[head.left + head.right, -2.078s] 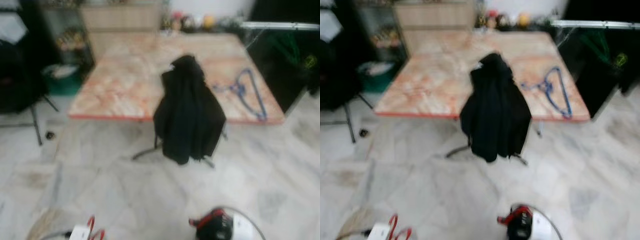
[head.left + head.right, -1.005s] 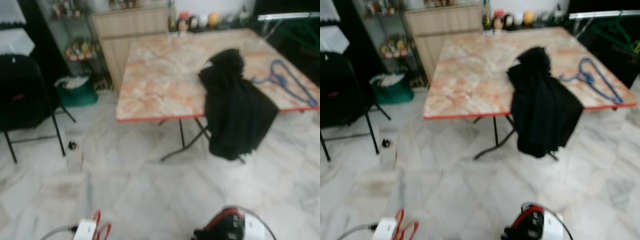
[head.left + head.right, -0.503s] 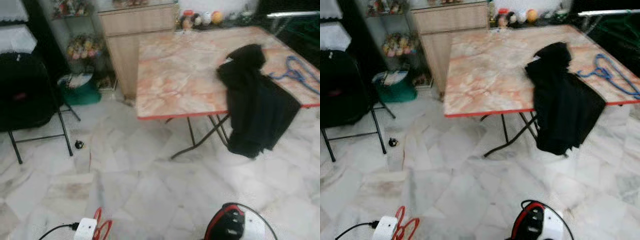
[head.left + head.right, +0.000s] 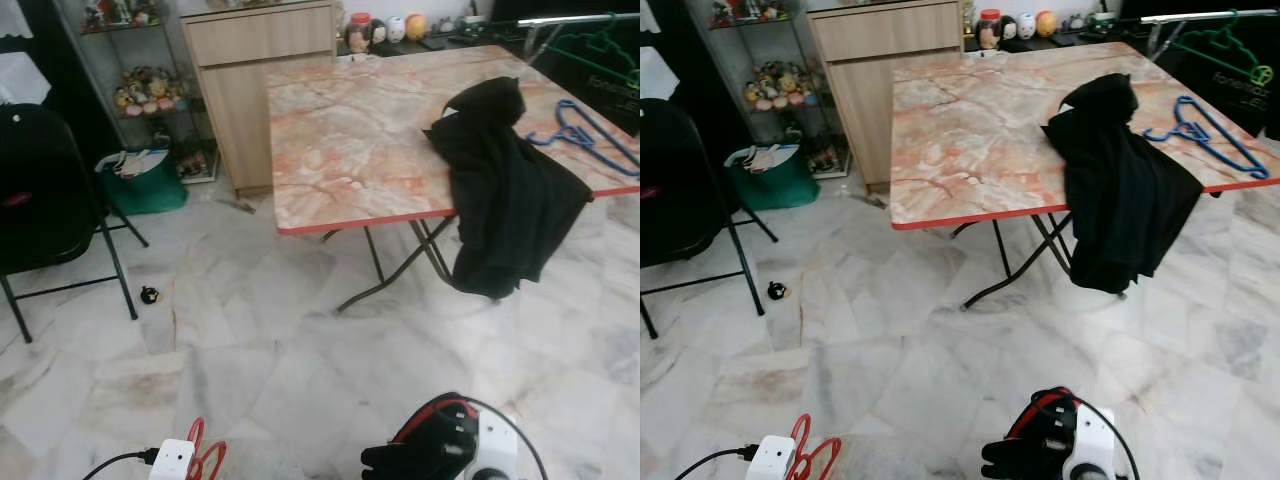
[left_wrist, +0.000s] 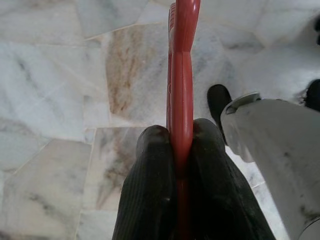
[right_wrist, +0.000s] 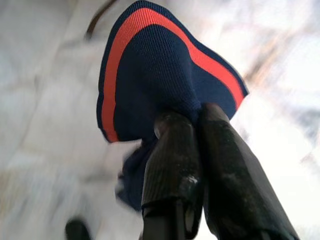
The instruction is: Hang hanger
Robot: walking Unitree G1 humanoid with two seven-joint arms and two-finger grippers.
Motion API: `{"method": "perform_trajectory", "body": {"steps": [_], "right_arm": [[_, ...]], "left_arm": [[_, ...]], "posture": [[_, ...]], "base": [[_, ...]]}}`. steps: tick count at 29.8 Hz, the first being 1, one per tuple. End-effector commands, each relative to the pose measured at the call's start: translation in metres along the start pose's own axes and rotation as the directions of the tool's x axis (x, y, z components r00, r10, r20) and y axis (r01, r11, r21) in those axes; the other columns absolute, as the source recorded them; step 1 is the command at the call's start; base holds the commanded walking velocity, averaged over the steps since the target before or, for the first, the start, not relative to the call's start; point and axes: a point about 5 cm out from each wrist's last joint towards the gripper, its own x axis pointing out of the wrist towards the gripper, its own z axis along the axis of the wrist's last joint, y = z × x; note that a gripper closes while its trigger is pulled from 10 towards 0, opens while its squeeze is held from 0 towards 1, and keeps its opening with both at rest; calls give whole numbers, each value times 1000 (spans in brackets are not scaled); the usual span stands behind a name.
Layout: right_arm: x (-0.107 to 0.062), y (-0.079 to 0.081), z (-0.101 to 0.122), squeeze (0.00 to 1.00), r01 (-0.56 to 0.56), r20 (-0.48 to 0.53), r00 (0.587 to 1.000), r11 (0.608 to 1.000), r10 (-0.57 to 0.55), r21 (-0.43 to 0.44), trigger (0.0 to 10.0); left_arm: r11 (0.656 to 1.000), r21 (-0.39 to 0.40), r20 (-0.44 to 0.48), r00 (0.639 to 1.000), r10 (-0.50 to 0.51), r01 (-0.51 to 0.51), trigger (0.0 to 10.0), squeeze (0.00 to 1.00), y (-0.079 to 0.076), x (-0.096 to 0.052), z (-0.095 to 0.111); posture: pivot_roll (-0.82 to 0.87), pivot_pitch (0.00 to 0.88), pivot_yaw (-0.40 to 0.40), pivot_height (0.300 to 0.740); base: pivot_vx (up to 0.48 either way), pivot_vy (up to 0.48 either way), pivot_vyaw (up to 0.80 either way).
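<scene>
Left eye view: marble-top folding surface (image 4: 350, 130) ahead and to the right, black jacket (image 4: 505, 190) draped over its near edge, blue hanger (image 4: 590, 135) lying flat on top near the right end. Green hanger (image 4: 600, 45) hangs on a metal rail (image 4: 560, 18) behind the surface. Black folding chair (image 4: 40, 200) on the left, wooden cabinet (image 4: 265, 90) at the back. Low in frame, the left claw (image 4: 195, 462) carries a red hanger (image 4: 203, 460); the right arm's wrist (image 4: 450, 455) sits low right.

Right eye view: same layout. Rail (image 4: 1200, 15) is beyond the far right corner of the surface, well apart from the robot. The likely target for hanging is that rail, so the robot needs to walk round the surface's right side, clear of the jacket hem and the crossed metal legs (image 4: 1025, 260).

Left wrist view: left claw (image 5: 181, 150) is clamped on the red hanger (image 5: 181, 60), both fingers (image 5: 152, 165) pressed flat on the thin plastic, seen edge-on over marble floor (image 5: 65, 100). Grip looks firm; which end is the hook cannot be told. Keep the clamp tight while walking, raise the hanger hook-first above the rail, then lower.

Right wrist view: right claw (image 6: 192, 135) is closed on a navy knit cloth with a red stripe (image 6: 160, 75), blurred floor behind. Keep that arm low and away from the rail so the cloth doesn't snag.
</scene>
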Motion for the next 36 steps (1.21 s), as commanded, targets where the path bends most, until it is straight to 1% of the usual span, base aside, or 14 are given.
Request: {"method": "perform_trajectory", "body": {"steps": [1,6,7,9,10,11,13,14,18,20,21,25,29,36], "right_arm": [[6,3,23,0,-12,106,994,1000,13,-11,10000],[11,5,77,0,-11,379,925,999,28,-46,10000],[11,5,77,0,-11,379,925,999,28,-46,10000],[8,3,112,0,24,533,846,998,10,-58,10000],[8,3,112,0,24,533,846,998,10,-58,10000],[5,4,130,0,33,601,799,998,11,-61,10000],[2,6,145,0,28,655,755,997,21,-65,10000],[-2,12,156,0,20,694,717,994,62,-110,10000],[-20,25,192,0,8,802,585,989,118,-151,10000],[-27,27,205,0,4,833,541,990,116,-140,10000],[-36,31,224,0,7,870,479,990,120,-141,10000],[-50,44,251,0,13,908,386,983,163,-182,10000],[-55,54,256,0,1,908,378,980,183,-198,10000],[-51,63,248,0,-23,872,452,980,187,-198,10000]], "left_arm": [[1000,3,8,1000,11,-11,10000,0,3,-1,1],[1000,-17,20,999,25,-25,10000,0,4,0,2],[1000,-17,20,999,25,-25,10000,0,4,0,2],[999,-25,29,999,33,-32,10000,0,4,0,3],[999,-25,29,999,33,-32,10000,0,4,0,3],[999,-31,35,999,37,-36,10000,0,4,0,4],[999,-36,39,998,41,-40,10000,0,4,0,5],[998,-37,44,998,44,-42,10000,0,4,0,5],[998,-51,58,997,47,-44,10000,0,4,0,7],[998,-48,61,997,48,-45,10000,0,5,0,8],[998,-51,67,996,50,-47,10000,0,5,0,9],[997,-50,76,995,60,-56,10000,0,5,0,11],[996,-60,93,993,66,-61,10000,0,4,0,16],[997,-52,104,992,64,-59,10000,0,3,1,18]], "posture": [[-40,0,64,740],[-38,0,60,740],[-38,0,60,740],[-40,0,59,740],[-40,0,59,740],[-45,0,58,740],[-49,0,56,740],[-46,0,56,740],[-45,0,57,740],[-54,0,60,740],[-58,0,61,740],[-56,0,60,740],[-50,0,58,740],[-41,0,59,740]], "base": [[0,0,0],[0,0,0],[0,0,0],[0,0,0],[0,0,0],[0,0,0],[0,0,0],[0,0,0],[0,0,0],[0,0,0],[0,0,0],[0,0,0],[0,0,0],[208,0,0]]}}
